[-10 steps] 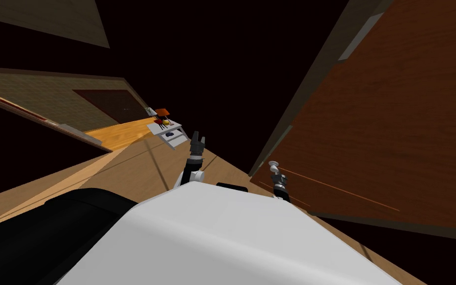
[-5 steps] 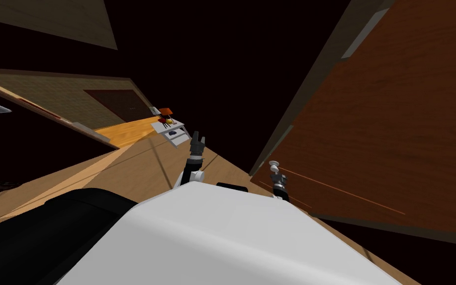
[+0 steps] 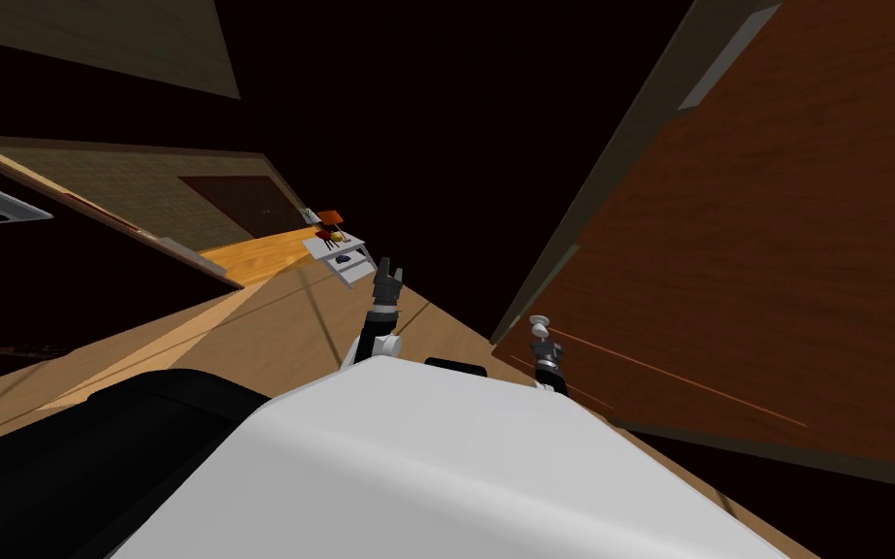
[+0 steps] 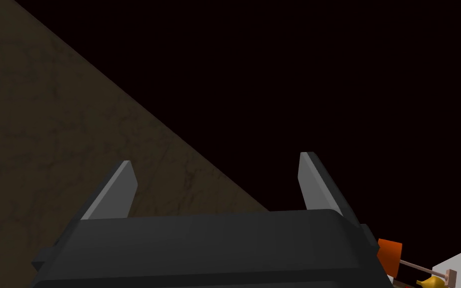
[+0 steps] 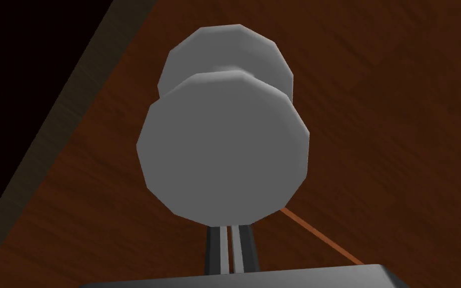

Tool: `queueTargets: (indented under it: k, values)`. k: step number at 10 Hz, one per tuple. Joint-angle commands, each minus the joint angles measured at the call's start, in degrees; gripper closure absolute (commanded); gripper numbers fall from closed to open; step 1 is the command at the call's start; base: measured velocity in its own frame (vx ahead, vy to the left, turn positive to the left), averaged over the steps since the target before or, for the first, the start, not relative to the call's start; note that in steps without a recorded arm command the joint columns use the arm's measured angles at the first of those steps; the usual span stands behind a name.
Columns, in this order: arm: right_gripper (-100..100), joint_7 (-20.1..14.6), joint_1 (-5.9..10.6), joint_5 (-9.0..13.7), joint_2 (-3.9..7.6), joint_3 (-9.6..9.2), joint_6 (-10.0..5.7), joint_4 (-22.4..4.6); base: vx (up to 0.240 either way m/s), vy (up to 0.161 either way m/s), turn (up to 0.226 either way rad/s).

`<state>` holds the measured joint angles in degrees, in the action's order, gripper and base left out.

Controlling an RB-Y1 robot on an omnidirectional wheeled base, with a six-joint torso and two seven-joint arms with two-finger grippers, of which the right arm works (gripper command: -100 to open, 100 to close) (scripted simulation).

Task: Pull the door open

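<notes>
Your right claw [image 3: 539, 338] sits at the grey knob [image 3: 538, 321] near the left edge of the brown wood-grain door [image 3: 746, 272], which stands on the right beside a black area. In the right wrist view its two fingers [image 5: 220, 247] are clenched side by side just under the knob [image 5: 223, 150], which hides their tips. Your left claw [image 3: 387, 279] hangs released over the wooden floor [image 3: 271, 330], well apart from the door, its fingers [image 4: 119, 190] spread and holding nothing.
</notes>
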<state>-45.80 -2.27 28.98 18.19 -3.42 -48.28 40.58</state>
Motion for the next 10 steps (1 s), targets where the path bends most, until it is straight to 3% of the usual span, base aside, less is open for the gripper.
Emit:
queueTargets:
  k: [1, 10]
  values:
    - [-100, -2.16, -0.22, 1.22, -0.50, -0.47, 0.07, 0.91, -0.066, -0.028, 0.007]
    - [-100, -15.35, -1.56, 8.64, -3.57, -3.34, 0.50, 6.48, -0.098, 0.005, 0.029]
